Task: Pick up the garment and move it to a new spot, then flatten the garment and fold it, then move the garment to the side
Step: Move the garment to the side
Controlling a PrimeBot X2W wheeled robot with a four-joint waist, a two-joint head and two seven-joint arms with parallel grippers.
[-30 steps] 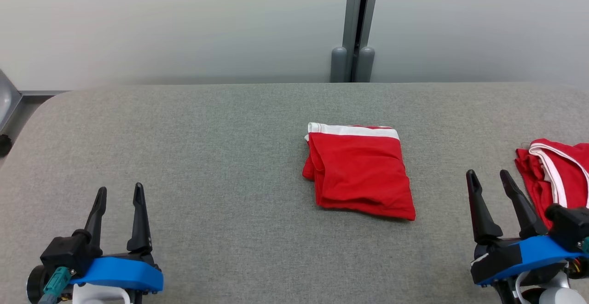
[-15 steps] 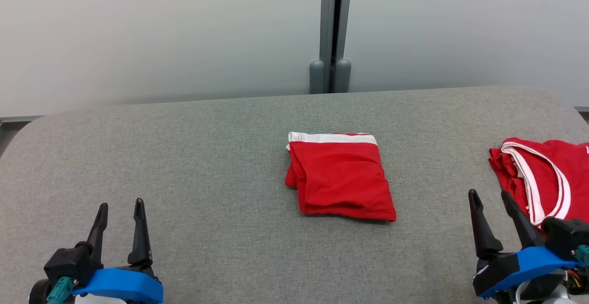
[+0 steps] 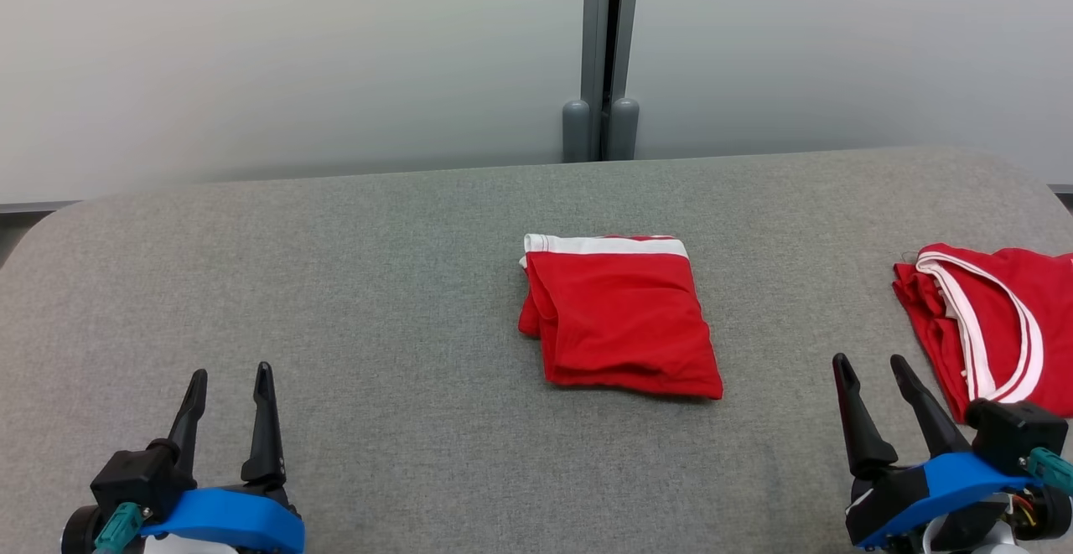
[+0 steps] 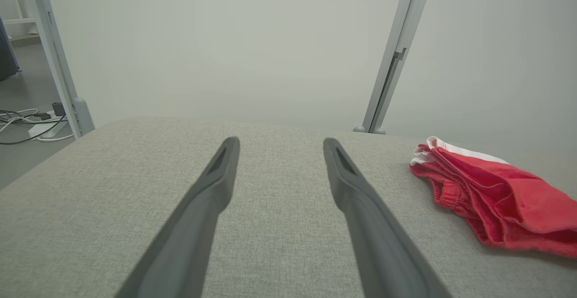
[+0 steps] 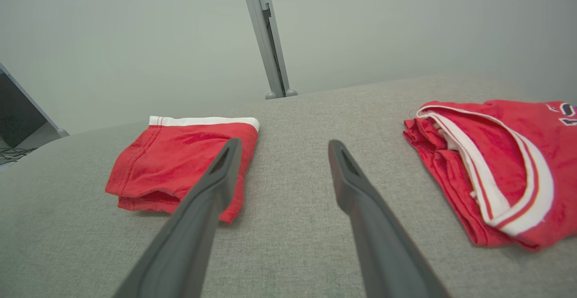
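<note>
1. The folded red shorts (image 3: 620, 319) lie mid-tabletop (image 3: 352, 286). A red jersey (image 3: 989, 311) sits bunched near the right edge.
2. The left end effector (image 3: 230, 371) and right end effector (image 3: 870, 361) both hover wide and empty, well apart from the shorts.
3. If shifting the shorts aside is next, I'd pinch every layer at one edge and lift low, so the fold survives.
4. Dark lettering (image 5: 569, 118) on the jersey is cut off and unreadable. No brand shows.
</note>
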